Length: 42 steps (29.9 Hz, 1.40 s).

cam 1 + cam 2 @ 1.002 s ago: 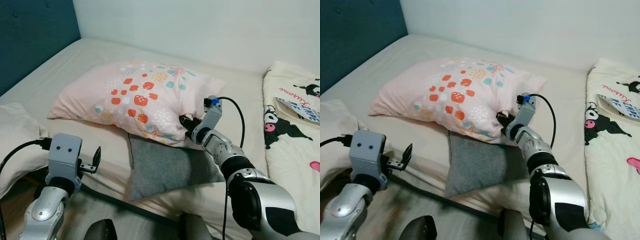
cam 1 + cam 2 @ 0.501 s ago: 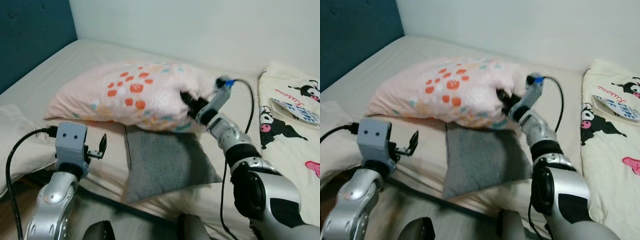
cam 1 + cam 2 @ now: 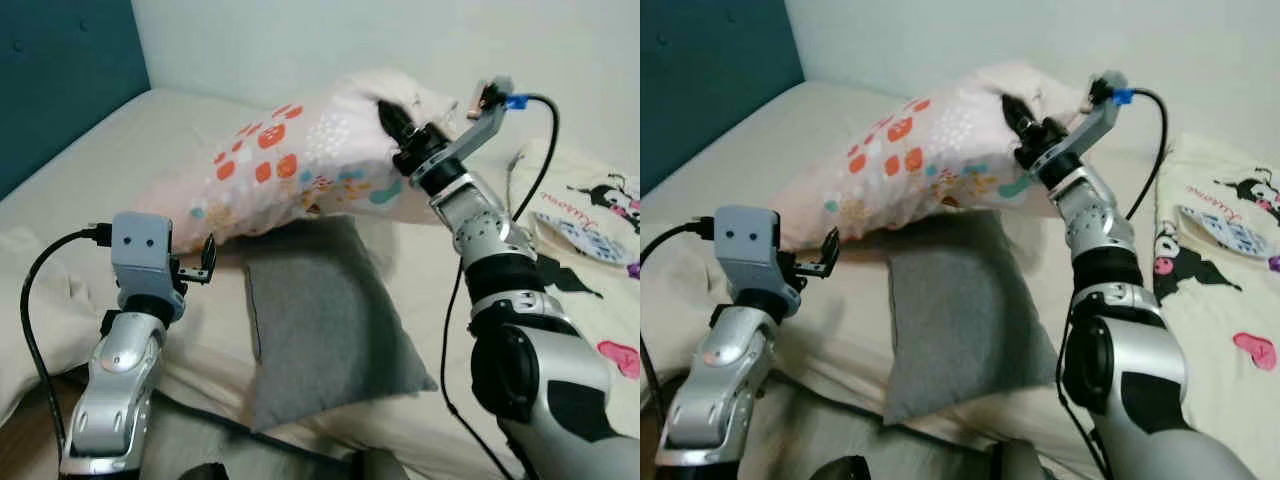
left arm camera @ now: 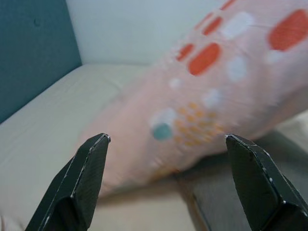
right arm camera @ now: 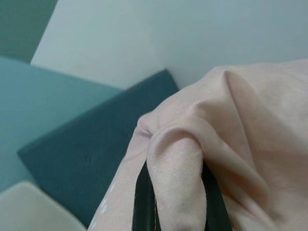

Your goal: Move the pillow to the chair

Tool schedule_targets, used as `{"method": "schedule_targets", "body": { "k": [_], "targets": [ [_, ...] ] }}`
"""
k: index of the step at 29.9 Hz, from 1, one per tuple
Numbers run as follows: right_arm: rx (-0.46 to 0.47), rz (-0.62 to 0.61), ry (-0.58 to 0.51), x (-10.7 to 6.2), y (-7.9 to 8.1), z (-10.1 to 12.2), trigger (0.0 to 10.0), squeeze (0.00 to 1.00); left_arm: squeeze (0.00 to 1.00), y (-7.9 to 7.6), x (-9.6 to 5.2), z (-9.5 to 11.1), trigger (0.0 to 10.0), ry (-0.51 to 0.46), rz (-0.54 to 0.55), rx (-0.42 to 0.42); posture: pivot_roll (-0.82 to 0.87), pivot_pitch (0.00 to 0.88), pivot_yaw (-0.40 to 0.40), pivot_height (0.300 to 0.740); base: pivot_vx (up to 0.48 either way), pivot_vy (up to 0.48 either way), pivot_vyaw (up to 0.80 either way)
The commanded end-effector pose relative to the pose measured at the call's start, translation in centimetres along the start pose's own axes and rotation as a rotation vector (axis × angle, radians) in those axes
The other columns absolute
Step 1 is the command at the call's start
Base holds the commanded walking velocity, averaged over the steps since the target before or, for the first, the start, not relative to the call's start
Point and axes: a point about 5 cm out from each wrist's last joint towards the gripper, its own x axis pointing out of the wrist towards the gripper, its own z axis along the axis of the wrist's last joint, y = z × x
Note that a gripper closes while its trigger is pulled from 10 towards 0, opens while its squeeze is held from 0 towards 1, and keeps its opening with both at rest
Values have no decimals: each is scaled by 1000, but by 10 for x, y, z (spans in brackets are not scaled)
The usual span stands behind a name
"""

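The right gripper (image 3: 392, 118) is closed on a fold at the corner of the pillow (image 3: 300, 165) and holds that end raised above the bed (image 3: 120, 140), while the far end hangs low near the grey cushion (image 3: 320, 320). The left gripper (image 4: 166, 178) is wide open and empty, pointed at the low end. The step in hand is the lift; next the robot must probably turn and find the chair.

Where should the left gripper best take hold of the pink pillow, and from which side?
Probably the low left end of the pillow, approached from the front. The right gripper pinches the raised end, so the other end sags to the bed. The left gripper, open, already faces it.
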Motion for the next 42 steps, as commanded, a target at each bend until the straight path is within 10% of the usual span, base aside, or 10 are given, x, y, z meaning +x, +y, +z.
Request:
{"method": "schedule_targets", "body": {
  "k": [1, 42],
  "targets": [
    [-50, 82, -152, 10, 15, 41, 0, 0, 0, -2, 1, -1, 10000, -6, -3, -25, -13, 0, -104, 640, 0, 0, 0],
    [3, 414, -111, 22, 86, 9, 0, 0, 0, -1, 7, -1, 10000, -11, 40, 9, 3, 0, -115, 740, -69, 0, 0]
  ]
}}
